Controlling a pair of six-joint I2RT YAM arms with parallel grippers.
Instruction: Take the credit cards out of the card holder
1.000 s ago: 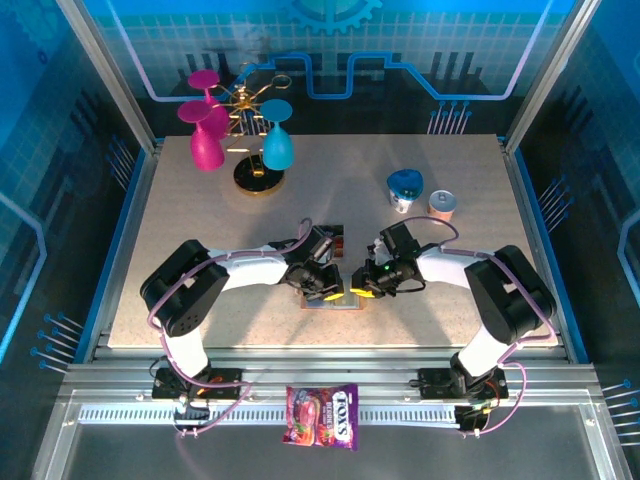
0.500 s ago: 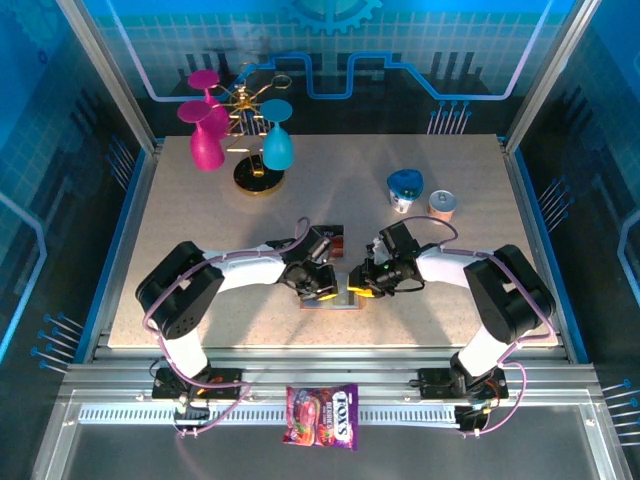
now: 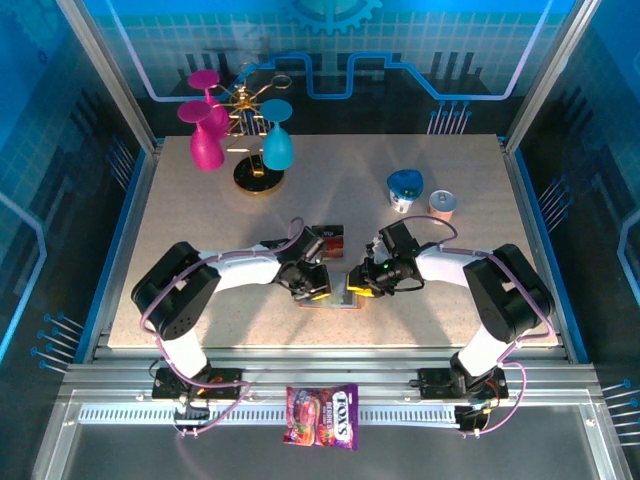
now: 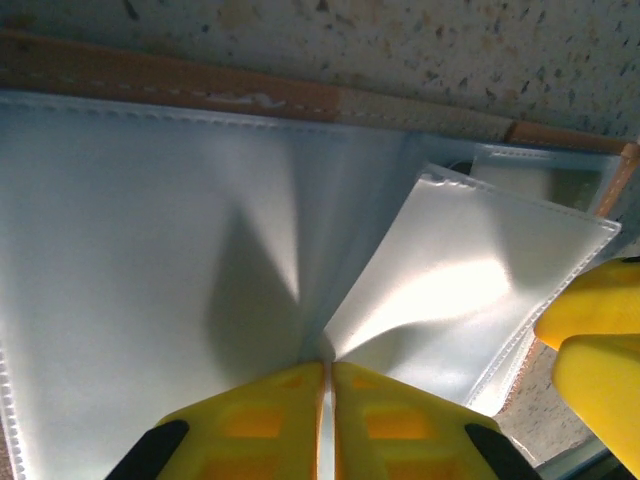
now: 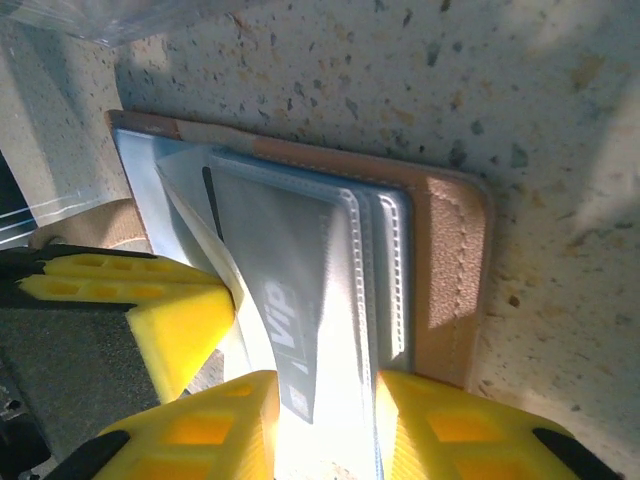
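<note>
My left jaws stay clamped on a clear plastic sleeve (image 4: 470, 270) of the flat brown folding card holder (image 5: 440, 250), mid-table (image 3: 200, 200). My right jaws have just eased apart, straddling the grey VIP-marked card (image 5: 290, 330); I judge it still pocketed.

Pink goblet (image 3: 207, 140) and teal goblet (image 3: 277, 142) (gold rack (image 3: 246, 97) between), candy packet (image 3: 322, 415) apart.

we see the card holder (image 5: 450, 270) edged in matt tan leather-like material with stitched seams, its inner sleeves (image 4: 150, 250) clear glossy plastic. the counter (image 5: 400, 80) looks like smooth speckled stone. the left end effector (image 4: 328, 375) has matt yellow, rubbery-looking fingers.
</note>
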